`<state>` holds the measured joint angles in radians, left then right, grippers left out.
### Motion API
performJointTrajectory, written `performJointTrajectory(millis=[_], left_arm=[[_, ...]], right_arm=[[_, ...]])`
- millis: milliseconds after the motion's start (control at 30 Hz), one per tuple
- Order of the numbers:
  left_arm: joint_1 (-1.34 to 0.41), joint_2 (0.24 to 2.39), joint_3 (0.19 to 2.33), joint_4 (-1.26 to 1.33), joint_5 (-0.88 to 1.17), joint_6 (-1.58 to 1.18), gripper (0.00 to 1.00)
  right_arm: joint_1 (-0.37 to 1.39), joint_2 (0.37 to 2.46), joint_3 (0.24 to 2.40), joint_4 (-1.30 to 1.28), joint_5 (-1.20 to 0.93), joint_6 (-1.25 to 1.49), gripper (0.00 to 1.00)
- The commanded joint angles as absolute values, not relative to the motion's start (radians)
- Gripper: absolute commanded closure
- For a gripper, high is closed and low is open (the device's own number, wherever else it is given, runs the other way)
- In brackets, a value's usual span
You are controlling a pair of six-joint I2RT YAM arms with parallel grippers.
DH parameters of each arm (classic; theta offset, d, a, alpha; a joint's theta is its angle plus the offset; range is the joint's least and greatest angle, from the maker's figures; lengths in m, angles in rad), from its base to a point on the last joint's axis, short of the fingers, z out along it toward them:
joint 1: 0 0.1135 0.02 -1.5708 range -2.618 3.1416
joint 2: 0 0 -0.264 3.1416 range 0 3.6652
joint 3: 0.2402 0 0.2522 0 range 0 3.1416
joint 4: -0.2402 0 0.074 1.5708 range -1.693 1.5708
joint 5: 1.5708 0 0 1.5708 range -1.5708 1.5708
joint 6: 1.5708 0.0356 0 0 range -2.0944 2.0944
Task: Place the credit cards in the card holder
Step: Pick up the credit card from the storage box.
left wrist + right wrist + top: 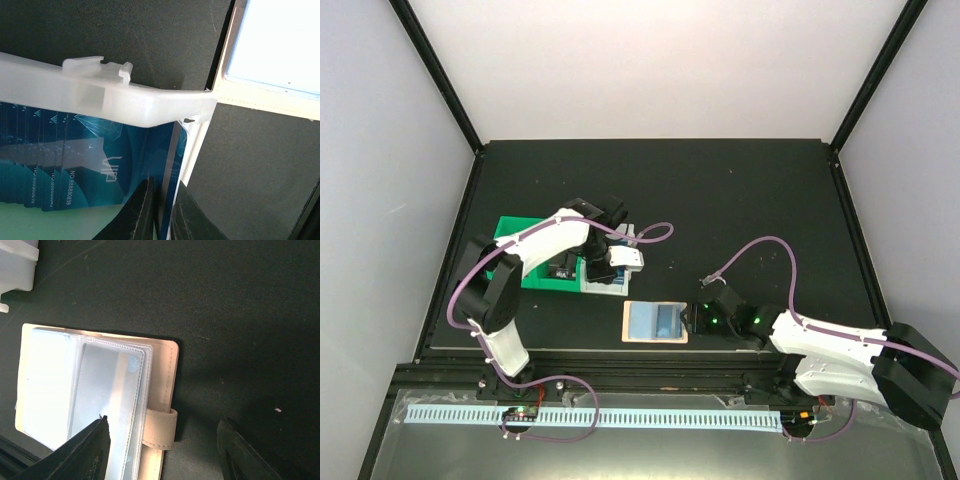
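The tan card holder (655, 322) lies open on the black mat, clear sleeves up. In the right wrist view the card holder (160, 365) shows its strap. My right gripper (698, 318) is open; in its wrist view (165, 447) one finger is over the sleeves, the other over the mat. My left gripper (600, 262) is down in a white bin (618, 282). In the left wrist view it (162, 212) is shut on the edge of a blue credit card (175, 160). Several more blue cards (75, 160) stand in that bin. The holder's corner (280, 95) shows at upper right.
A green bin (525, 250) sits to the left of the white bin. The white bin's wall (100, 97) crosses the left wrist view, and its corner (15, 265) shows in the right wrist view. Black mat surrounds the holder.
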<state>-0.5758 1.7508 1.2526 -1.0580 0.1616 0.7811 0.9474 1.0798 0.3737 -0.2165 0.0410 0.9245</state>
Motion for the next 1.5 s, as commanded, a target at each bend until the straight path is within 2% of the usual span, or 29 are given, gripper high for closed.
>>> performJointTrajectory(millis=[0,233,533,733,900,1100,1300,1467], left_arm=[[-0.574,1.718,1.275,-1.107,0.217,0.796,0.90],[-0.571,1.700,1.285,-1.126,0.239,0.800,0.90],[-0.567,1.677,1.290,-1.136,0.243,0.807,0.99],[-0.554,1.674,1.296,-1.137,0.255,0.808,0.99],[-0.533,1.638,1.264,-1.098,0.292,0.811,0.98],[-0.511,1.525,1.147,-0.957,0.320,0.831,0.98],[-0.499,1.444,1.106,-0.896,0.357,0.881,0.99],[-0.487,1.419,1.090,-0.884,0.382,0.905,0.98]], right_arm=[[0.943,1.081,0.383,-0.208,0.039,0.919,0.40],[0.943,1.080,0.386,-0.208,0.035,0.915,0.40],[0.943,1.077,0.433,-0.158,0.011,0.831,0.40],[0.943,1.059,0.468,0.047,-0.011,0.636,0.48],[0.942,1.058,0.442,0.340,-0.037,0.465,0.51],[0.919,1.187,0.480,0.536,-0.139,0.347,0.55],[0.897,1.373,0.596,0.560,-0.289,0.257,0.66],[0.889,1.488,0.677,0.590,-0.354,0.210,0.67]])
